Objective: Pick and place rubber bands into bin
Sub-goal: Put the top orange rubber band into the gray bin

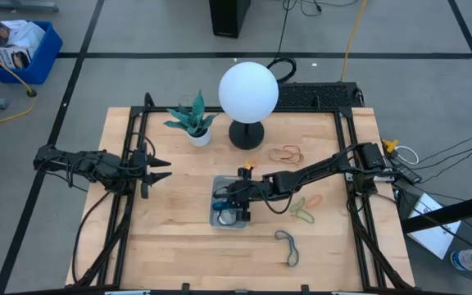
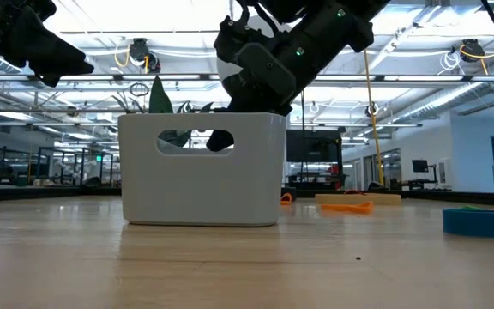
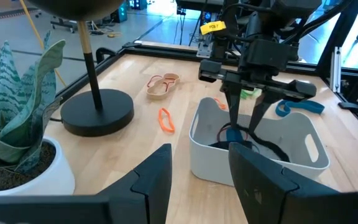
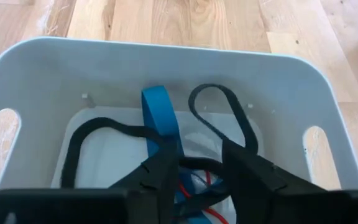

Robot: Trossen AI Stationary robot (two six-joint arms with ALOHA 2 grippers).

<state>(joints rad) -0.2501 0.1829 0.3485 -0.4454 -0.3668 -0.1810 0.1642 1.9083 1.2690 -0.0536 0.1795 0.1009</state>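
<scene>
The bin, a pale tray with handle slots, stands on the table's middle; its wall shows in the right wrist view and the low view. Inside lie a black rubber band, a blue one and a red one. My right gripper reaches slanting down into the bin, fingers open. More rubber bands lie loose on the table: tan, green and orange, grey-blue. My left gripper waits open at the table's left, clear of everything. My right gripper has its open fingers down inside the bin among the bands, coming slanting from the table's right. The black band's strands run up to both fingertips. I cannot tell whether they touch it. The band is partly raised off the bin's floor.
A white globe lamp on a black base and a small potted plant stand at the table's far side. A single orange band lies between lamp base and bin. Black frame rails run along both sides. Bare wood lies toward the near edge.
</scene>
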